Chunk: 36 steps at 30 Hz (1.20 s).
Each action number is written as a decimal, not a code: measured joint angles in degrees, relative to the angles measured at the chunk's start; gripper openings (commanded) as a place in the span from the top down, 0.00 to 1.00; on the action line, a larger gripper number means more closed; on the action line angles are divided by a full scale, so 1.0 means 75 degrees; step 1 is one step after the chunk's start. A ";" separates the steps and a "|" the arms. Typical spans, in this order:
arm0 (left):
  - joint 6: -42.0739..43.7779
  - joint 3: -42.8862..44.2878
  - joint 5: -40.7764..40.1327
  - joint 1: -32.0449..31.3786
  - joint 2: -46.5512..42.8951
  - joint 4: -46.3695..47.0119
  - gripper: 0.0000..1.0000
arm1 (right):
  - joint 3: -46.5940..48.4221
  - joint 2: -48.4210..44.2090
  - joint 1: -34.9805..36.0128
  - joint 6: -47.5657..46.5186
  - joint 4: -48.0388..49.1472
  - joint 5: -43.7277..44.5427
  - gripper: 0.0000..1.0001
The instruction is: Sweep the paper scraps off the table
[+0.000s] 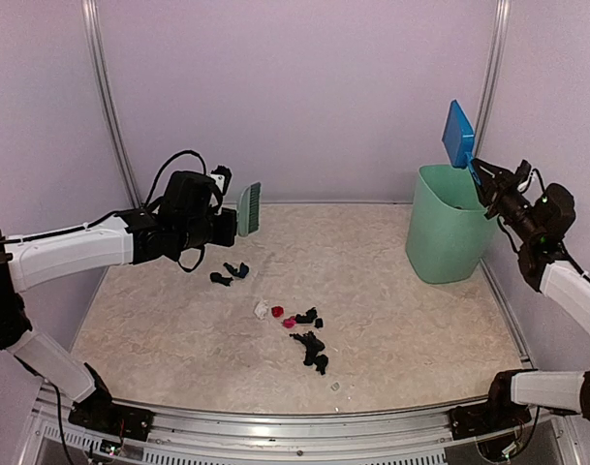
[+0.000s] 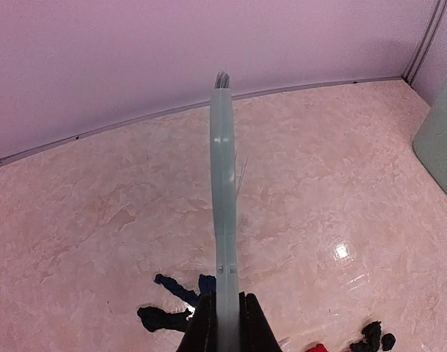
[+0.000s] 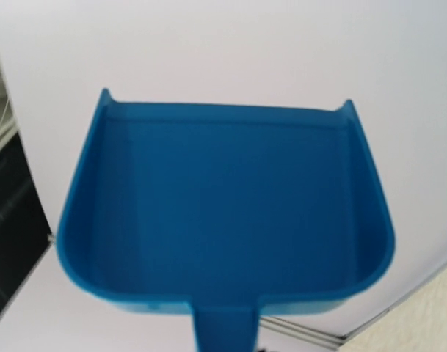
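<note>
The table (image 1: 391,291) carries a mint-green bin (image 1: 450,237) at its far right; what is inside cannot be told. Above the bin's rim the right gripper (image 1: 483,174) clamps the handle of a blue dustpan (image 3: 223,213), whose hollow shows only plain plastic. The left gripper (image 2: 223,323) pinches a green brush (image 2: 223,198) held off the surface. The paper scraps (image 1: 309,339) lie scattered mid-table, outside both containers.
</note>
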 measured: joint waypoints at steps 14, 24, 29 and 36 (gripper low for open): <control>-0.0286 -0.0017 -0.0423 -0.0087 -0.0242 -0.0356 1.00 | 0.2078 0.1314 0.1714 -0.3926 -0.1425 -0.0682 1.00; -0.0679 -0.0516 -0.0965 -0.0085 -0.0985 -0.0833 1.00 | 0.2876 0.2745 0.3418 -0.6627 -0.2296 -0.0699 1.00; -0.0947 -0.0816 -0.1169 -0.0079 -0.1288 -0.1247 1.00 | 0.2873 0.3008 0.3908 -0.8072 -0.2754 -0.0481 1.00; -0.1303 -0.0947 -0.1393 -0.0047 -0.1661 -0.1886 1.00 | 0.2649 0.3322 0.4191 -0.9445 -0.2836 -0.0443 1.00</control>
